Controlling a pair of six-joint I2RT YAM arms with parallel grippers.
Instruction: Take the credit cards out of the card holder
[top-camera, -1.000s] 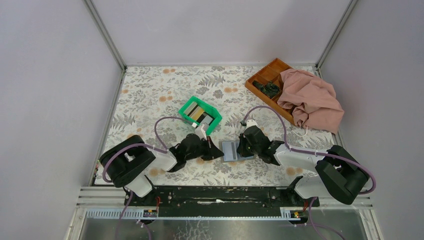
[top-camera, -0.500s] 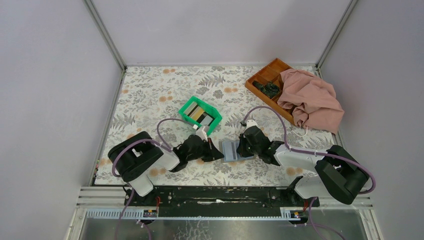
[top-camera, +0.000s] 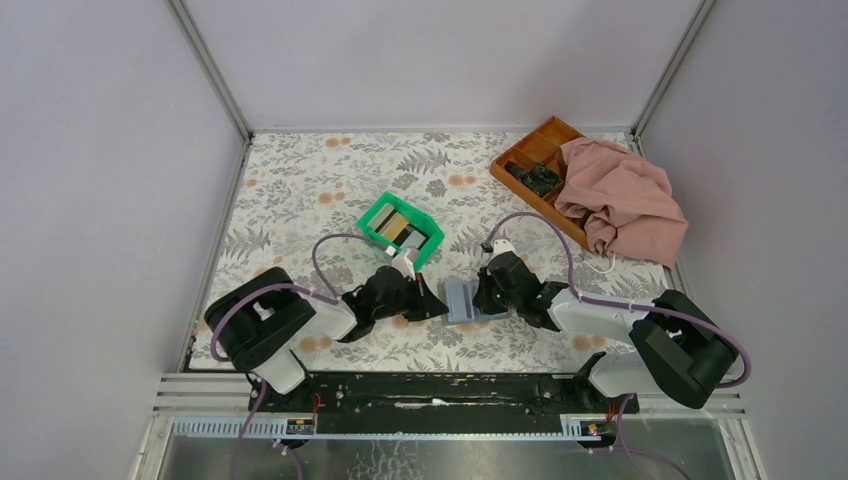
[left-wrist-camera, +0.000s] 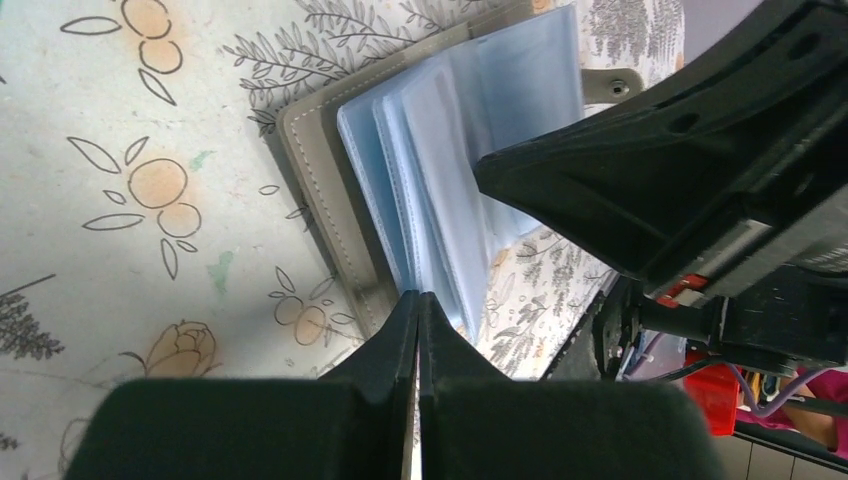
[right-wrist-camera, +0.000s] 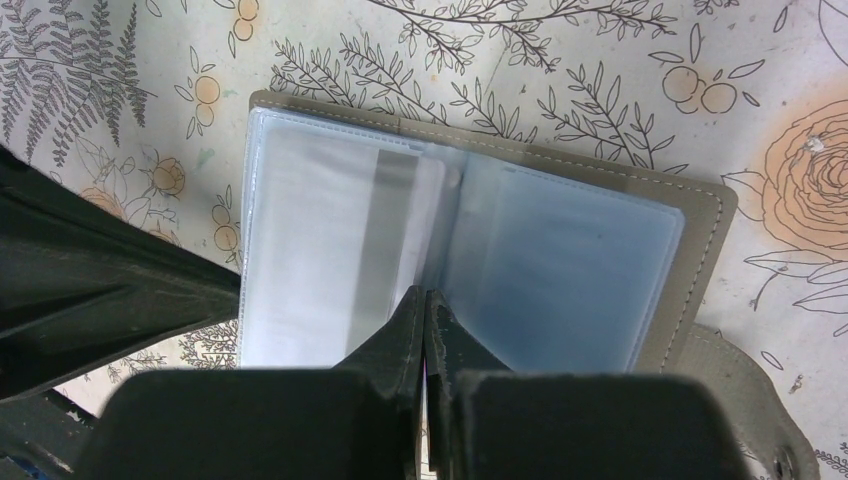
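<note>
Credit cards (top-camera: 400, 230) in green bin (top-camera: 368, 222); card holder (right-wrist-camera: 560, 250) open; left tool (left-wrist-camera: 417, 305), right tool (right-wrist-camera: 425, 298) clenched.

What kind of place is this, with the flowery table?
Probably a robot test booth: plain grey walls box in the table, a left arm and right arm are bolted to a rail at its near edge, and a card holder lies between them.

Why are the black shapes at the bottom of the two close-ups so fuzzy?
Left wrist view: the left gripper sits very near the lens, so its near part blurs; the card holder beyond is sharp. Right wrist view: same blur on the right gripper. Top external view: evenly lit, crisp.
</note>
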